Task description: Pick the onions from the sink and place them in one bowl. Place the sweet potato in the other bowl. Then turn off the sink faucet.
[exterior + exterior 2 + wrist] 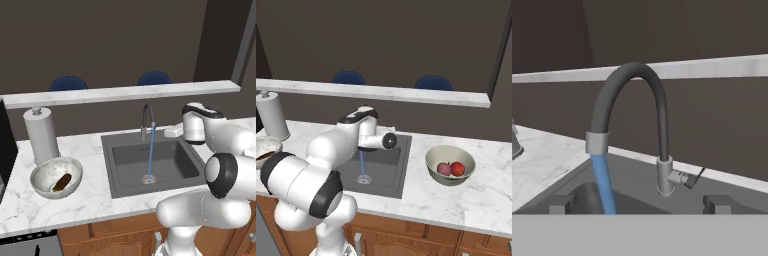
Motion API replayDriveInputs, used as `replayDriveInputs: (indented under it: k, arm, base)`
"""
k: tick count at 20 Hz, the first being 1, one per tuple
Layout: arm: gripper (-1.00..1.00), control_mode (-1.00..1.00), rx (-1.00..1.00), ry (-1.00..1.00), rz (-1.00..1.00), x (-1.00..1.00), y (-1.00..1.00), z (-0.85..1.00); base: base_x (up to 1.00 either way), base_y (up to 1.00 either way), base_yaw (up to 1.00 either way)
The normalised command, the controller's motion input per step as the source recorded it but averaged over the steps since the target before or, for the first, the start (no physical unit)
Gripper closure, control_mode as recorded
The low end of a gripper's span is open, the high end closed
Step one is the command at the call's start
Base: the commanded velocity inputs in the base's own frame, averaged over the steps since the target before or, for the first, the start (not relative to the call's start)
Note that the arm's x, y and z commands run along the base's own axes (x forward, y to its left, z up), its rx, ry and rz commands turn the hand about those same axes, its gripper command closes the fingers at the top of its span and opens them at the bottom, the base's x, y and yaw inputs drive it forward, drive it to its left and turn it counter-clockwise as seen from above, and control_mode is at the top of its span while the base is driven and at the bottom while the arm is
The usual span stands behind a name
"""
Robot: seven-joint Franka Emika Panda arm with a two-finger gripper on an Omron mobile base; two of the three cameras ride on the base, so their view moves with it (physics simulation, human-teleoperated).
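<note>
Blue water runs from the sink faucet (146, 120) (662, 125) into the sink (175, 165) (396, 170). The faucet's small side lever (687, 179) sticks out to the right of its base. My gripper (639, 205) is open with nothing between its fingers, and it faces the faucet from over the sink. The two onions (444, 168) (457, 169) lie in the olive-beige bowl (450, 156) to the right of the sink. The sweet potato (62, 182) lies in the silvery grey bowl (42, 172) on the left.
A paper towel roll (41, 132) stands behind the grey bowl. A raised marble ledge (120, 93) runs along the back, with two blue chair backs behind it. A dark appliance (5, 145) is at the left edge of the counter.
</note>
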Motion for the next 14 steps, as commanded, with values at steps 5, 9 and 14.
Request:
replayDriveInputs:
  k: [5,9,14]
  arm:
    - [-1.00,-1.00,0.00,0.00,0.00,0.12,0.00,-0.09]
    - [-1.00,-1.00,0.00,0.00,0.00,0.10,0.00,-0.09]
    - [-1.00,-1.00,0.00,0.00,0.00,0.09,0.00,-0.05]
  base:
    - [0.00,0.00,0.00]
    - [0.00,0.00,0.00]
    - [0.00,0.00,0.00]
